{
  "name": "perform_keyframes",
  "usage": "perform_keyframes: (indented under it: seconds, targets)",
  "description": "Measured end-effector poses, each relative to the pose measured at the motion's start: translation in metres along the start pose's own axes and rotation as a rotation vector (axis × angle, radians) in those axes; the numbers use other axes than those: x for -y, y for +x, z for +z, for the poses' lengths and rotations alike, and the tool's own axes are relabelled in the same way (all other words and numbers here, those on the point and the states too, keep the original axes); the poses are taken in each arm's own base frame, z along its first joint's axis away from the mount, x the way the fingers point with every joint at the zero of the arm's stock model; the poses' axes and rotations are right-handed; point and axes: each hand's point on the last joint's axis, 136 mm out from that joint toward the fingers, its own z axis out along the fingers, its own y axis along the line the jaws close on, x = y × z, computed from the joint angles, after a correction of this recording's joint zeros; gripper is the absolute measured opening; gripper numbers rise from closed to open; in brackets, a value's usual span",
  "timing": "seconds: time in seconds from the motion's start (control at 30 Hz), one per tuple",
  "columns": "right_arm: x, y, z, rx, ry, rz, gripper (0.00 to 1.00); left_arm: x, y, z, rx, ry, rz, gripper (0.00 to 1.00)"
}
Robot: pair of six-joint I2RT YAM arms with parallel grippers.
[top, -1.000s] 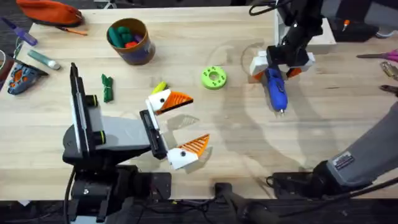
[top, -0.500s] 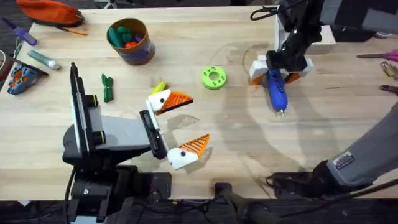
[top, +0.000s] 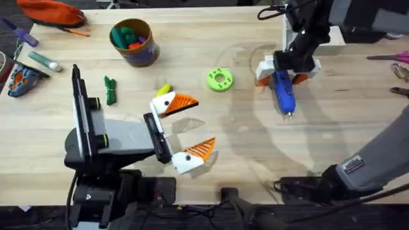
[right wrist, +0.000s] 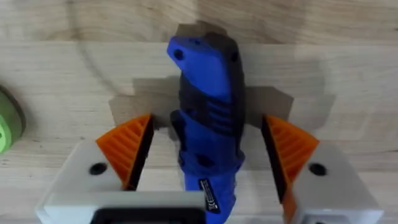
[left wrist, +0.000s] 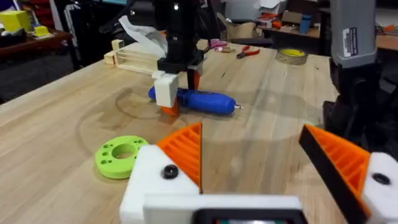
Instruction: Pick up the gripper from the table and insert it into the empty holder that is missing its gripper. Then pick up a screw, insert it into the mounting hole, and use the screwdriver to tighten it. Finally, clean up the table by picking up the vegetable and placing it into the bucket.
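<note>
the left claw [top: 181,131] rests open near the desk's [top: 243,147] front edge. farther back, the right claw [top: 285,69] straddles the blue screwdriver [top: 283,92] lying flat, pads not yet closed on it. the bucket [top: 133,42] sits at the rear; tightening and the vegetable cleanup look unfinished.

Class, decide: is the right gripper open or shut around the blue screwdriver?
Open. The right gripper straddles the screwdriver, with gaps beside both pads.
</note>
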Motion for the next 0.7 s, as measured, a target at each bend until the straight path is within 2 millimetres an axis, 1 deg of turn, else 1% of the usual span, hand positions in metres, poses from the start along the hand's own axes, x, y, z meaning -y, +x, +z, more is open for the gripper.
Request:
perform_keyframes:
  seconds: [0.2, 0.27, 0.3, 0.4, 0.5, 0.6, 0.63, 0.7]
  targets:
    - [0.0, 0.0, 0.0, 0.006, -0.001, 0.0, 0.983, 0.0, 0.0, 0.0, 0.0, 0.0, 0.0, 0.987]
    - [0.001, 0.0, 0.001, 0.013, 0.001, 0.0, 0.933, 0.0, 0.0, 0.0, 0.0, 0.0, 0.0, 0.987]
    - [0.001, -0.001, 0.0, 0.018, 0.001, -0.001, 0.885, 0.0, 0.0, 0.0, 0.0, 0.0, 0.0, 0.987]
    - [0.001, -0.004, 0.001, 0.031, 0.003, -0.011, 0.624, 0.0, 0.0, 0.0, 0.0, 0.0, 0.0, 0.987]
    - [0.004, -0.007, 0.001, 0.045, 0.014, -0.02, 0.309, 0.0, 0.0, 0.0, 0.0, 0.0, 0.0, 0.987]
    - [0.005, -0.01, 0.002, 0.058, 0.014, -0.017, 0.04, 0.0, 0.0, 0.0, 0.0, 0.0, 0.0, 0.987]
    - [0.005, -0.01, 0.002, 0.058, 0.012, -0.016, 0.022, 0.0, 0.0, 0.0, 0.0, 0.0, 0.0, 0.987]
    - [0.005, -0.01, 0.002, 0.057, 0.012, -0.017, 0.025, 0.0, 0.0, 0.0, 0.0, 0.0, 0.0, 0.987]
